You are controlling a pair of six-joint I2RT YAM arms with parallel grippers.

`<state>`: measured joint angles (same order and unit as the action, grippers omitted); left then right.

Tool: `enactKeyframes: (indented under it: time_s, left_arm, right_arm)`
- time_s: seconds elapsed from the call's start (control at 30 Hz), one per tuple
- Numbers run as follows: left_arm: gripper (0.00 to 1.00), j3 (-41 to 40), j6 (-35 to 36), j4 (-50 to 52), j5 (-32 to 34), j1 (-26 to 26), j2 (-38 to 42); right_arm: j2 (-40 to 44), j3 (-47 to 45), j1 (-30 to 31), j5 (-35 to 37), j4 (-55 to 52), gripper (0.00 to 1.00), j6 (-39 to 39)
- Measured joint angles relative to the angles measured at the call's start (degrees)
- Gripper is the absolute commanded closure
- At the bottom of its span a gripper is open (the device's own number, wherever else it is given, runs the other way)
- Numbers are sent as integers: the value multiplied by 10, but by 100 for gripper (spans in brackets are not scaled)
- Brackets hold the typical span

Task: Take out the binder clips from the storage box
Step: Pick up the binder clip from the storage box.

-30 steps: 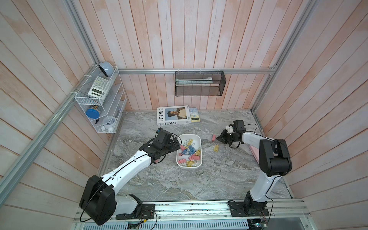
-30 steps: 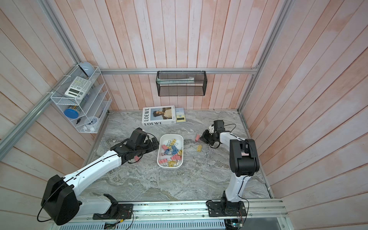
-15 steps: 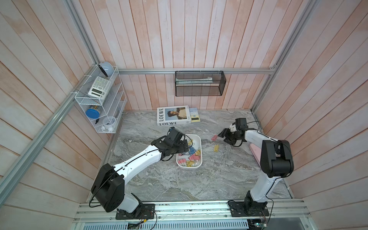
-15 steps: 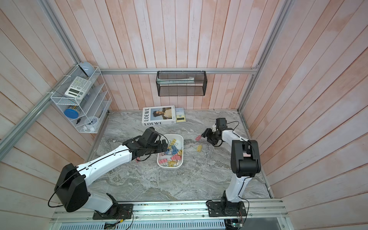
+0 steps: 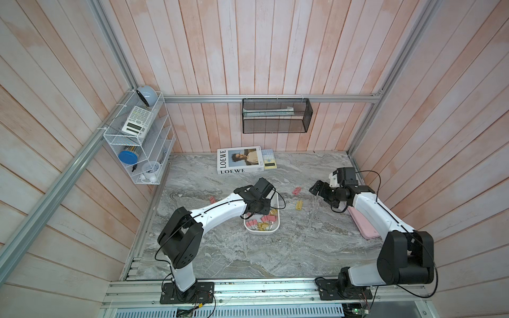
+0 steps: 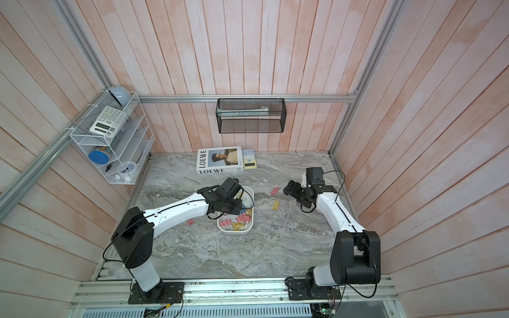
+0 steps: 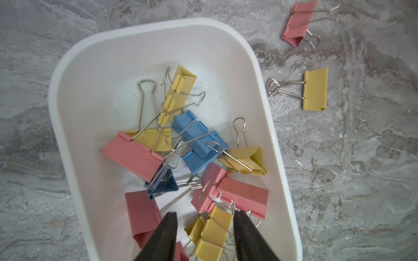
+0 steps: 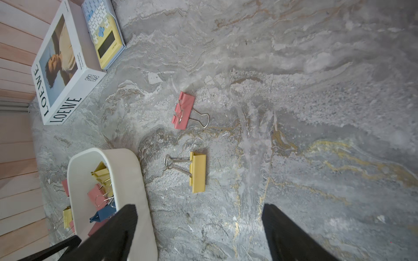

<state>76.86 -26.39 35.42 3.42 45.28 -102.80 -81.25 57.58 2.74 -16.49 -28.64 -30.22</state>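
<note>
Left gripper (image 7: pixel 204 212): half open, above the box (image 7: pixel 67 135). Its jaws are still above a yellow clip (image 7: pixel 217 228), and we see no pinch on it yet.
Right gripper (image 8: pixel 199 217): wide open and empty above the desk (image 8: pixel 316 113), with two loose clips (image 8: pixel 198 171) just ahead of it.
Clips (image 7: pixel 194 140): most lie tangled in the box, beneath and ahead of the left gripper.
Handling: we judge them light, stiff and slick, and the wire handles may snag neighbours.
Hold: we pinch the painted body across its flat sides, not the wires.

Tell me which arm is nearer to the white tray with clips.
Left. The left arm reaches over the white tray, its jaws still above the clips; the right arm is off to the side, above the table.
</note>
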Motion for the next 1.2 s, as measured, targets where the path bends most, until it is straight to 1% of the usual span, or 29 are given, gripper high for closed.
enactKeyframes:
  time_s: [0.2, 0.23, 0.27, 0.33, 0.4, 0.47, 0.53, 0.6, 0.67, 0.7, 1.0, 1.2]
  left_arm:
    - [58, 17, 40, 15, -11, 2, -36]
    - [60, 19, 45, 15, -12, 2, -42]
    - [63, 21, 49, 16, -13, 2, -47]
    - [65, 23, 58, 17, -15, 2, -57]
    - [74, 24, 63, 19, -15, 2, -64]
    - [79, 24, 68, 19, -15, 2, -70]
    - [82, 24, 69, 19, -16, 2, -72]
    - [90, 24, 69, 18, -16, 2, -72]
    - [93, 24, 66, 12, -21, 2, -69]
    - [100, 24, 65, 8, -21, 3, -64]
    - [100, 12, 56, 9, -4, 4, -23]
    - [100, -16, 36, 5, 9, -2, 49]
  right_arm:
    - [40, -14, 0, 0, -20, 6, 3]
    - [44, -14, 0, -1, -22, 5, 3]
    - [47, -14, 0, -1, -23, 5, 3]
    - [49, -15, 0, -1, -23, 4, 3]
    - [50, -16, 0, -1, -25, 2, 3]
    - [50, -18, 0, -3, -27, 2, 3]
    - [51, -21, 1, -3, -29, 2, 3]
    - [52, -22, 4, -4, -31, 2, 3]
    - [53, -23, 8, -5, -32, 2, 3]
    - [54, -23, 11, -5, -32, 2, 3]
    - [54, -23, 46, -5, -32, 2, 3]
    - [48, -5, 85, -3, -40, 2, 3]
